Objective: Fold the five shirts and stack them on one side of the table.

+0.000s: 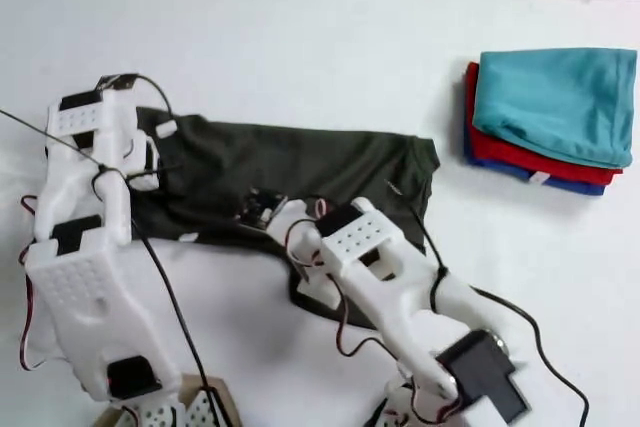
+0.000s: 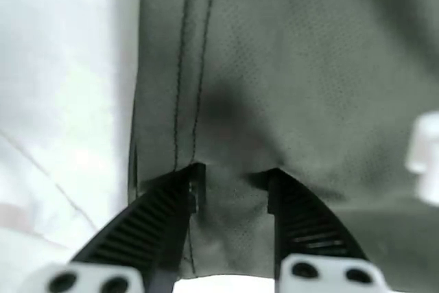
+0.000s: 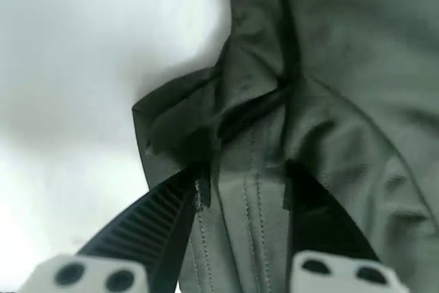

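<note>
Pressing onto the dark green shirt, left gripper and right gripper both sit jaws parted, cloth between their tips; the folded stack lies well beyond the right gripper.

High view looking down over the table, both wrist views close above the dark shirt, shared by all

right tool | fingers spread over dark green shirt hem (bunched at corner) | white table beside
</note>
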